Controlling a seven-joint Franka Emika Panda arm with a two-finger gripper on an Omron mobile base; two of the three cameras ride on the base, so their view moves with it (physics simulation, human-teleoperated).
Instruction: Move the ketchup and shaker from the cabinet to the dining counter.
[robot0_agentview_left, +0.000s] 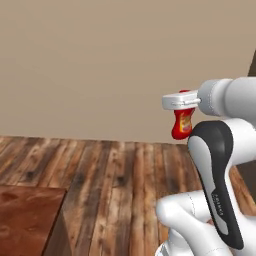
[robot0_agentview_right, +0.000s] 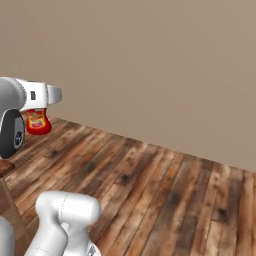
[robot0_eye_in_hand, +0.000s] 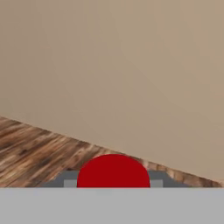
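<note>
Red plastic hung in the air: the ketchup (robot0_agentview_left: 182, 124) was pinched near its top by the pincer (robot0_agentview_left: 183, 102), its body dangling below the white hand, well above the plank floor (robot0_agentview_left: 115, 190). In the right base view the same bottle (robot0_agentview_right: 38, 122) showed at about nine o'clock, tucked under the hand (robot0_agentview_right: 42, 95) and partly behind the arm's dark joint. From the hand's own camera the ketchup (robot0_eye_in_hand: 113, 171) appeared as a red dome at six o'clock, seated between the two fingers (robot0_eye_in_hand: 69, 182) (grey slivers flanked it on either side), so the jaws were pressed against it rather than spread.

Gripping the bottle high and letting it hang upright probably served the carry: the base stayed free to be set down flat, and the arm, folded back close to the body, kept the load steady while the base travelled. A plain beige wall (robot0_agentview_right: 150, 65) faced the robot, with bare floor before it.

At seven o'clock in the left base view a corner of the glossy reddish-brown table (robot0_agentview_left: 27, 215) showed, likely the dining counter, and it lay well apart from the bottle. Judging by that, the carry was under way and the setting-down not yet done. Neither the shaker's nor the cabinet's place could be told.
</note>
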